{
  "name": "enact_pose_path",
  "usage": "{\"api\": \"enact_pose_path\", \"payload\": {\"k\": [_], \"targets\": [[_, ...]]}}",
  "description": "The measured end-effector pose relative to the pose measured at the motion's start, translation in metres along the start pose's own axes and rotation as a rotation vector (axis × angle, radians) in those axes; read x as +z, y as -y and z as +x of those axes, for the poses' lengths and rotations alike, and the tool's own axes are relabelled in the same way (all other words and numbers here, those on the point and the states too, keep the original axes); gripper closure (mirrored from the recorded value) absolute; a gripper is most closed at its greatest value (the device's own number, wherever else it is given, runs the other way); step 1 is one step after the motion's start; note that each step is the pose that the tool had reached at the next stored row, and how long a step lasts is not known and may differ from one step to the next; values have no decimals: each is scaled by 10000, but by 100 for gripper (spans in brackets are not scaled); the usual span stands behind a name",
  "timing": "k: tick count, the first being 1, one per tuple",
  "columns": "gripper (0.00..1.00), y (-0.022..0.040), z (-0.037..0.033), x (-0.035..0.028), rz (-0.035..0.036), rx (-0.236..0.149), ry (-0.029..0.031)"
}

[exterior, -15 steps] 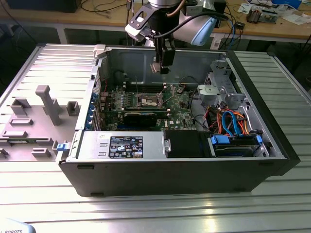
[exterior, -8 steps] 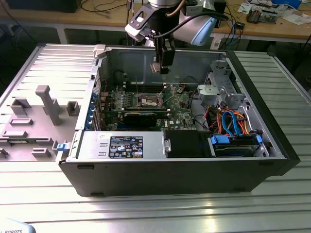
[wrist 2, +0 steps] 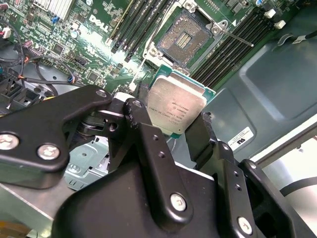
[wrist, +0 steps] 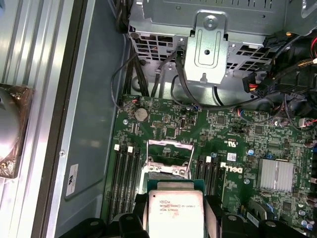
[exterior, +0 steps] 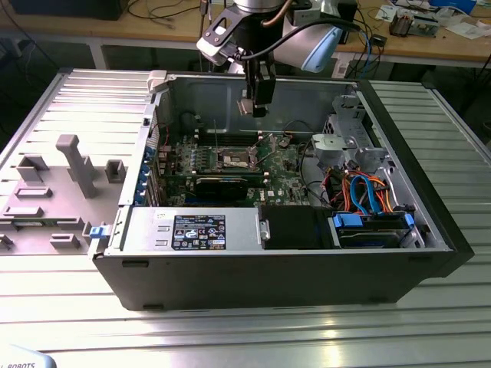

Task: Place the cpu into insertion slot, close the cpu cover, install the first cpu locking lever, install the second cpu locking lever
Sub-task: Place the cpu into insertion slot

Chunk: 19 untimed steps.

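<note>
Cpu (wrist 2: 176, 106) pinched by its edges between the end effector (wrist 2: 173, 124) fingers (wrist 2: 143, 131), metal top facing the cameras in both wrist views. Chip hangs in the air above the motherboard (wrist: 237, 139), near the insertion slot (wrist 2: 183, 37) and not touching it. Slot uncovered, contact field exposed; thin metal lever (wrist 2: 237, 38) juts out beside it. Board lies inside an open computer case (exterior: 268, 268) resting on the slatted metal counter (exterior: 230, 337).
</note>
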<state>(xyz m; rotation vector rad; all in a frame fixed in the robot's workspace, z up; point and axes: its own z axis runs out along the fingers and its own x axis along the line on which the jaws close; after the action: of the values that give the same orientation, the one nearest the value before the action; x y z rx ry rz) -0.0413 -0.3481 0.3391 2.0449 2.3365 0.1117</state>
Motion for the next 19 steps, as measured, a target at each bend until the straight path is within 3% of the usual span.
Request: {"api": "enact_pose_path", "payload": {"k": [19], "targets": [[46,3,-1,40,-4,235,24]]}}
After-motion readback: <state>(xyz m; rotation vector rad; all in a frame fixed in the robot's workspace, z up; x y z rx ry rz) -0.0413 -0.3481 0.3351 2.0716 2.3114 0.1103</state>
